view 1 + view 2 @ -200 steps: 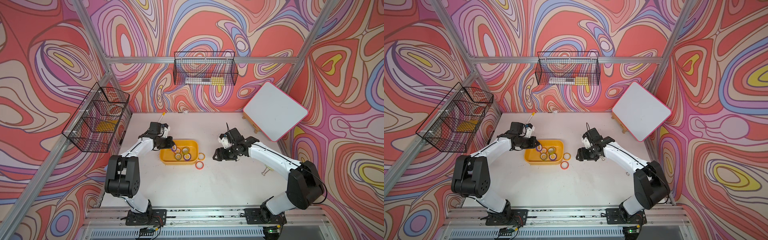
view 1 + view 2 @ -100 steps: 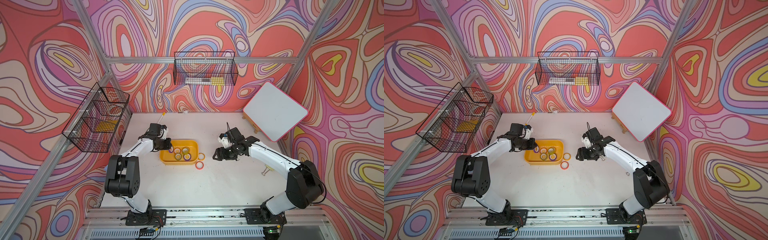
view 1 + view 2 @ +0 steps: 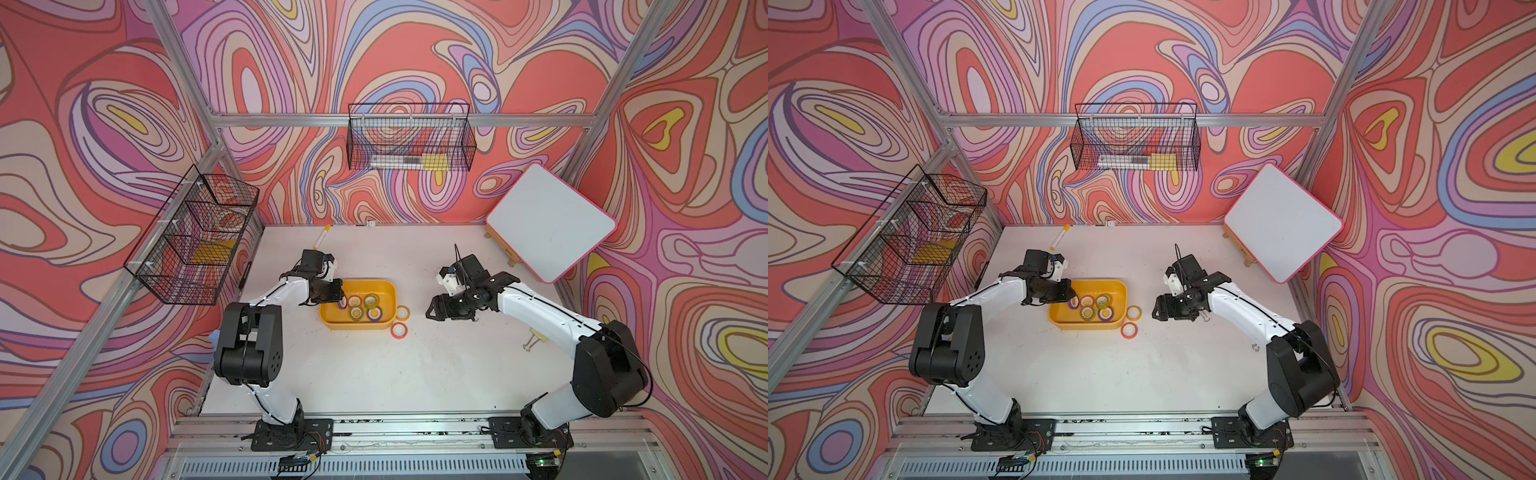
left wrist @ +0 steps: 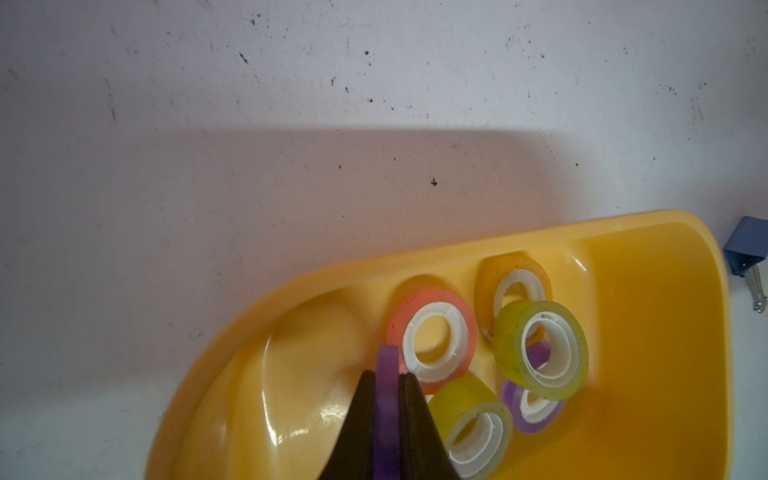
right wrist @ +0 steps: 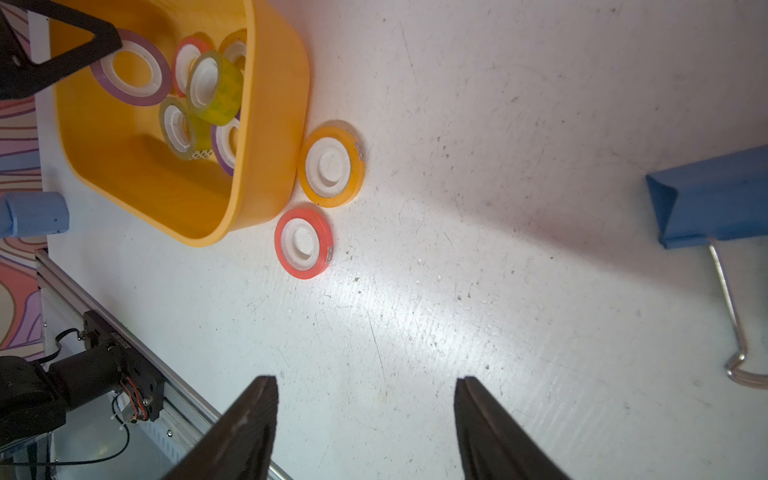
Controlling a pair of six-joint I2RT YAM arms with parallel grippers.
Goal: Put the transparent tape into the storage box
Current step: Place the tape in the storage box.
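Note:
The storage box (image 3: 357, 328) (image 3: 1088, 326) is a shallow yellow-orange tray on the white table. Several transparent tape rolls lie in it, among them a red-orange one (image 4: 432, 336), an olive one (image 4: 540, 349) and a purple one (image 4: 532, 407). My left gripper (image 3: 340, 300) (image 4: 387, 376) hangs over the tray's left end, shut on a purple tape roll (image 4: 388, 357) (image 5: 157, 70) held on edge. A yellow roll (image 3: 402, 311) (image 5: 332, 166) and a red-orange roll (image 3: 398, 330) (image 5: 304, 243) lie flat on the table by the tray's right end. My right gripper (image 3: 428, 312) (image 5: 365, 380) stands open further right, nothing between its fingers.
A blue binder clip (image 5: 715, 199) lies on the table near my right gripper. A white board (image 3: 548, 220) leans at the back right. Black wire baskets hang on the back wall (image 3: 409, 141) and the left wall (image 3: 191, 241). A marker (image 3: 322, 237) lies at the back.
My left gripper has shifted slightly toward the tray's left end, the purple roll still in it. The right arm has not moved.

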